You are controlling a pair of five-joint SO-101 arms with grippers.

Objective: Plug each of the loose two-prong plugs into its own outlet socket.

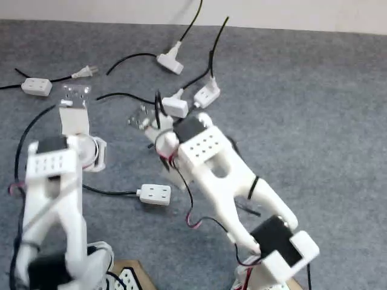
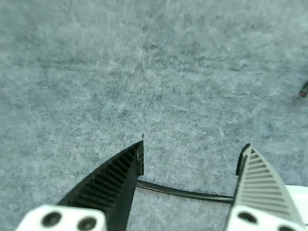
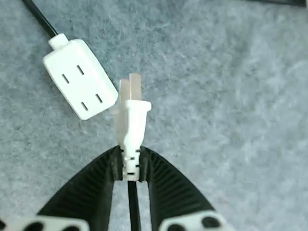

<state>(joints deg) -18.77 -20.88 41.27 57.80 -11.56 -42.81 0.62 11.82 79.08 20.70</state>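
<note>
My right gripper point(image 3: 130, 158) is shut on the rear of a white two-prong plug point(image 3: 132, 120), whose prongs point away from the fingers. A white outlet socket point(image 3: 80, 91) on a black cord lies just beside the prongs, apart from them. From above, this gripper point(image 1: 144, 119) sits next to that outlet socket point(image 1: 175, 106). My left gripper point(image 2: 192, 151) hangs open over bare carpet, with a black cord point(image 2: 183, 193) running between its fingers. Another loose plug point(image 1: 85, 72) lies near an outlet point(image 1: 36, 87) at the far left.
Grey carpet point(image 1: 326, 109) covers the table. More white outlets lie at the back point(image 1: 170, 62), at the back centre point(image 1: 207, 94) and near the front point(image 1: 155, 194), all on black cords. The right side of the carpet has free room.
</note>
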